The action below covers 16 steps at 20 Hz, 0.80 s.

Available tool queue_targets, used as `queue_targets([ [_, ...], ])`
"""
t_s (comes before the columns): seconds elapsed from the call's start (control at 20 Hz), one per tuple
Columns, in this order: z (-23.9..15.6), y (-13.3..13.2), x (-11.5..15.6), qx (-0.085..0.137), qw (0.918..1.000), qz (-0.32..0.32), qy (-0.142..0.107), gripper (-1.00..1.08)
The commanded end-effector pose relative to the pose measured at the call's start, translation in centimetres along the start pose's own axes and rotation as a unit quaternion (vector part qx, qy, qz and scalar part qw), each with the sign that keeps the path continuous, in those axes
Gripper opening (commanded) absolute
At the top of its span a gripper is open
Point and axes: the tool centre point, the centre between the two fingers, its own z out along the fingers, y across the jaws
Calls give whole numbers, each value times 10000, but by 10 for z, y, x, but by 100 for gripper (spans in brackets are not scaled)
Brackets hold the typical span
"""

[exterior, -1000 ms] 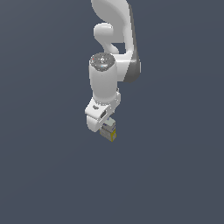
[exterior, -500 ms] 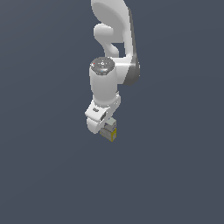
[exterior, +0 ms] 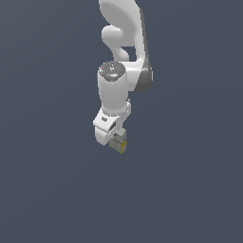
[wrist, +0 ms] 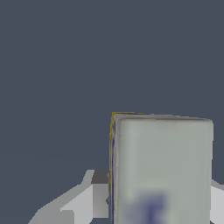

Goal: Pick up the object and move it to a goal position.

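Your gripper (exterior: 115, 138) hangs at the low end of the white arm (exterior: 121, 61), roughly mid-scene in the exterior view, fingers pointing down. It is clamped on the carton (exterior: 118, 144): in the wrist view one finger (wrist: 89, 199) presses against one side of the box and a sliver of the other finger (wrist: 217, 199) shows against the opposite side, with the carton (wrist: 162, 168) filling the gap between them.

Carton position: held in the gripper, its lower part sticking out below the fingers in the exterior view, with a yellow edge showing on the exterior view's right.

Markings: you get a pale grey-green face toward the wrist camera, with a thin yellow line along one edge and corner. A blurred blue-violet mark (wrist: 151, 209) sits on that face close to the fingers. No letters or brand can be read; the print is too smeared to tell.

Surroundings: flat dark blue-grey ground (exterior: 52, 190) all around in both views.
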Motion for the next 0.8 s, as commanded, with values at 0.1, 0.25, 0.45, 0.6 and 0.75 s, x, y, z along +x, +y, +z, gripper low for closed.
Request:
queue_targets([
  [0.1, -12, -4, 11, -4, 10000, -4, 3, -100],
  [0.25, -26, -8, 24, -7, 10000, -4, 2, -100],
  [0.45, -52, -16, 47, -7, 10000, -4, 2, -100],
  [0.6, -74, -22, 68, -9, 10000, -2, -1, -100],
  [0.75, -98, -29, 90, -9, 10000, -2, -1, -100],
])
